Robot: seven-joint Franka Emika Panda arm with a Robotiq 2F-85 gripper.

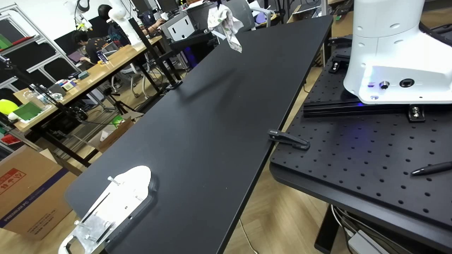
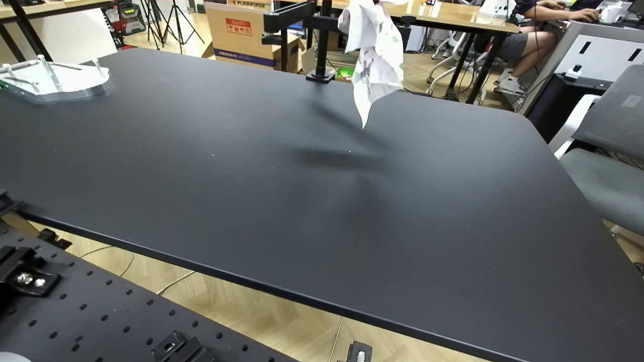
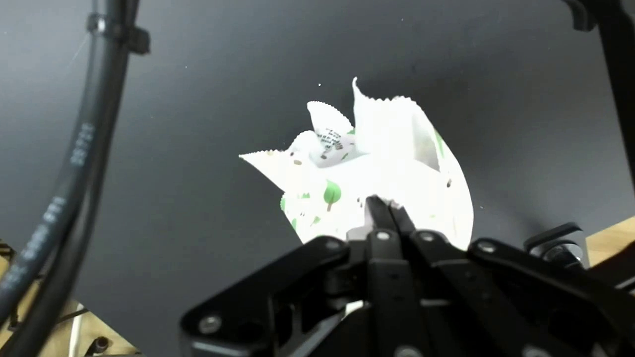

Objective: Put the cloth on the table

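- Above the black counter (image 2: 241, 201): cloth (image 2: 377, 65) hanging in midair, bunched, pointed corner down. Visible in both exterior views.
- Gripper (image 3: 388, 203): tips together, clamped on a gathered part of the cloth; the rest fans out past the tips in the wrist view.
- Cloth is white with green tree/leaf prints, brown spots, scalloped edge, one patch of dark lettering too small to read.
- Soft shadows (image 2: 344, 160) on the counter below, apart from the cloth. Cloth not down on the surface yet.
- White board (image 1: 134, 183) with short posts (image 1: 113, 180): on the counter near one end, well apart from the cloth.
- Black clamp (image 1: 287, 138): at the counter's long edge, reaching across onto the perforated plate (image 1: 353, 155).
- Robot base (image 1: 392, 67), white, sits on that plate; black pen (image 1: 432, 168) lies there too, cut off by the frame.
- Black stand (image 2: 323, 50): upright at the opposite long edge.
- Cardboard box (image 2: 241, 40) on the floor beyond the counter; grey chair (image 2: 614, 151) past a short end.
- Black cables (image 3: 74, 158) along one side of the wrist view.
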